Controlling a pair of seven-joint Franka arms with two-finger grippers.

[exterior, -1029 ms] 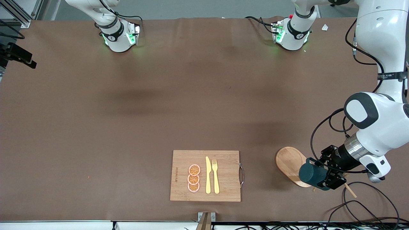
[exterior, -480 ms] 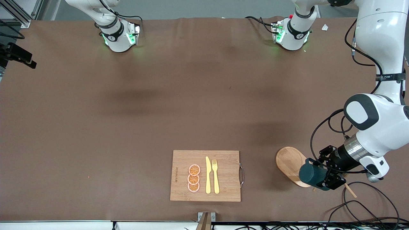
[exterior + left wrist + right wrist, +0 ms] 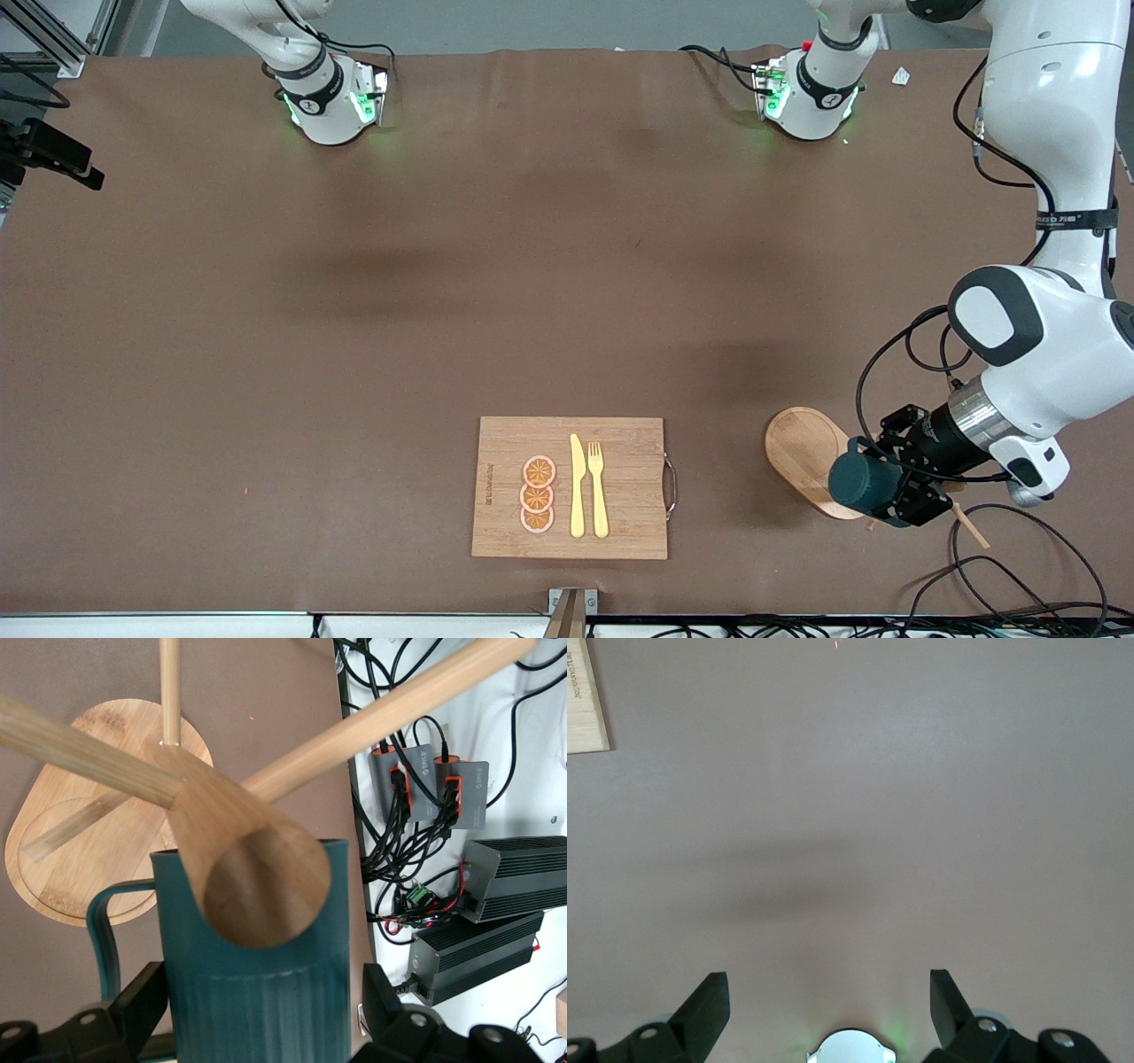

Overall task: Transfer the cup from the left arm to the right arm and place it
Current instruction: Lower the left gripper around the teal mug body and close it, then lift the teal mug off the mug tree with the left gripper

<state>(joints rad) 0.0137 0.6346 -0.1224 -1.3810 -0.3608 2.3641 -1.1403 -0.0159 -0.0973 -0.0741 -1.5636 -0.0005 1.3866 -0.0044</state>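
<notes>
Cup (image 3: 252,992) base cut off by frame edge.

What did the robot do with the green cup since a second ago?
Very little. The left end effector stays clamped on the cup, next to a wooden mug rack, over the end of the oval wooden tray. The left arm's elbow slid slightly toward the right arm's end of the table; the cup barely moved. The cutting board, knife, fork and orange slices stayed put. The right end effector waits, open, over bare table.
</notes>
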